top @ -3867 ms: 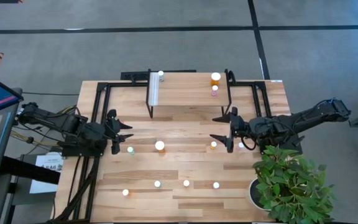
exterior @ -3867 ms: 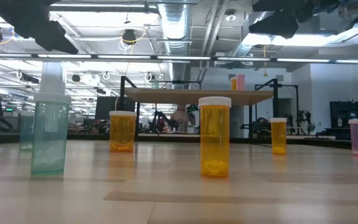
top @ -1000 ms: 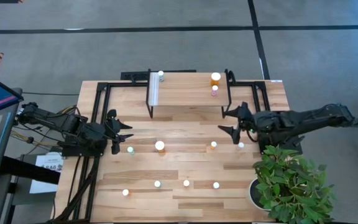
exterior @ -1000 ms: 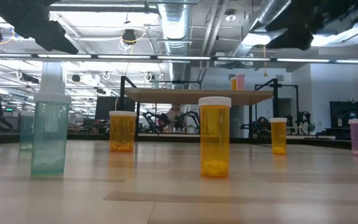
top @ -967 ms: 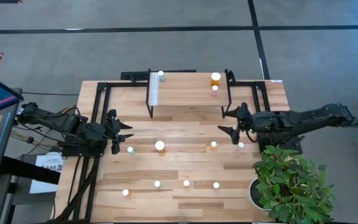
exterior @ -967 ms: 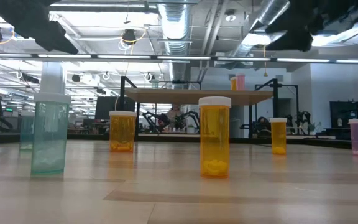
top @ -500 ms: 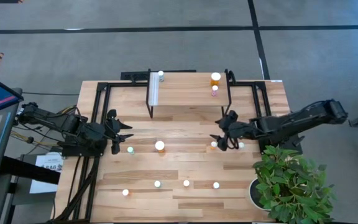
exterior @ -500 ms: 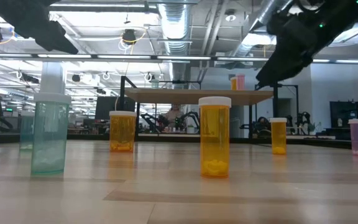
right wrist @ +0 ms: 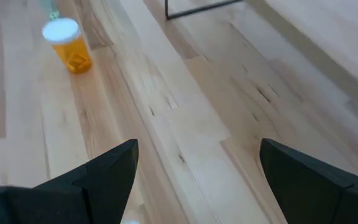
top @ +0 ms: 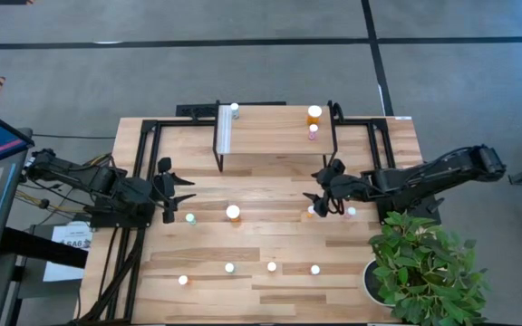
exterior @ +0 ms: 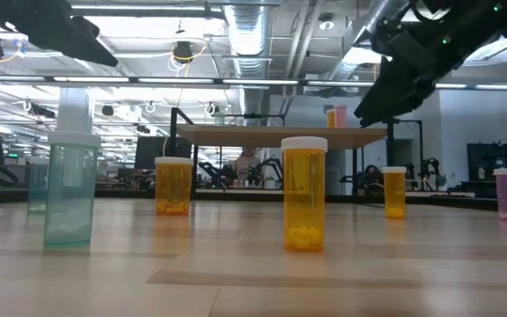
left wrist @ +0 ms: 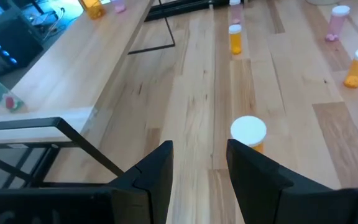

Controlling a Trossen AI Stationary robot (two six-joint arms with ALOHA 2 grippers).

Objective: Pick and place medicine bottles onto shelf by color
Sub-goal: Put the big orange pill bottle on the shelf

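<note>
My right gripper (top: 315, 188) is open and hangs above the table just beyond a small orange bottle (top: 312, 211); in the low view the gripper (exterior: 385, 97) is well above that bottle (exterior: 394, 192). My left gripper (top: 188, 189) is open and empty at the table's left, beyond a green bottle (top: 189, 217). A larger orange bottle (top: 233, 213) stands upright between them and shows in both wrist views (left wrist: 248, 132) (right wrist: 67, 43). The shelf (top: 275, 136) at the far side carries an orange bottle (top: 314, 113), a pink one (top: 313, 131) and one by its white strip (top: 235, 107).
A pink bottle (top: 351, 211) stands right of the small orange one. Several bottles stand in a row near the front edge (top: 272, 266). A potted plant (top: 424, 267) fills the near right corner. Black frame bars (top: 152, 145) flank the shelf.
My right gripper has gone toward the table's left and down, still open, and now stands over the small orange bottle. My left gripper has stayed in place. No bottle has moved.
</note>
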